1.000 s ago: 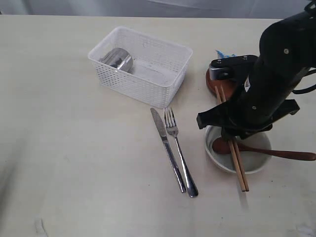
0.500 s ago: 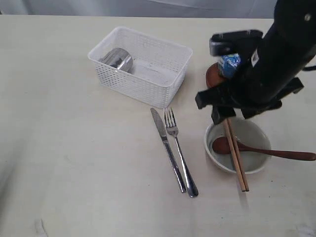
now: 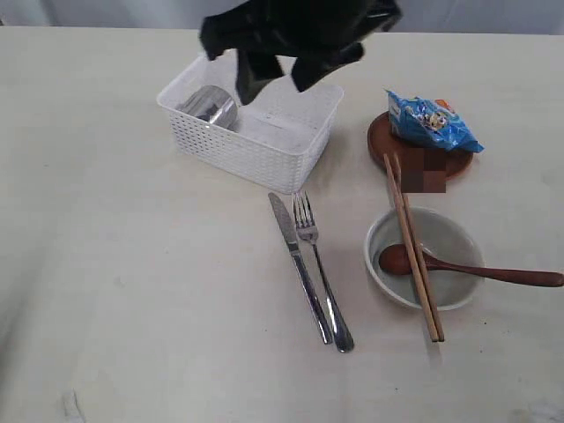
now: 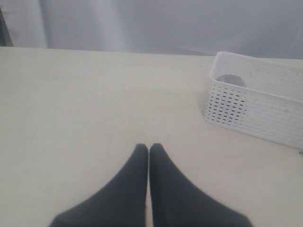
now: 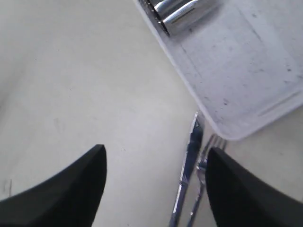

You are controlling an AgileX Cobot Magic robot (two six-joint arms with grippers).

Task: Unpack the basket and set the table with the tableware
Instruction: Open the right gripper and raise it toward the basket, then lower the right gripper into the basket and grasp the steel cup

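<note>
— Where the pale cream surface point(image 3: 132, 264) carries the white lattice plastic basket point(image 3: 236, 150), what hangs above it?
— The right tool point(image 3: 280, 79), jaws spread, empty. The left tool point(image 4: 148, 149) is clenched on nothing. A shiny steel cup point(image 3: 211, 106) lies inside the basket.

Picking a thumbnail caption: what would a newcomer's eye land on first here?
The black right gripper looms at the top centre of the exterior view, jaws open and empty, above the white basket with a shiny steel cup in one end. To the right, a bright blue snack packet sits on the round brown plate. Nearer, chopsticks lie across the bowl.
</note>
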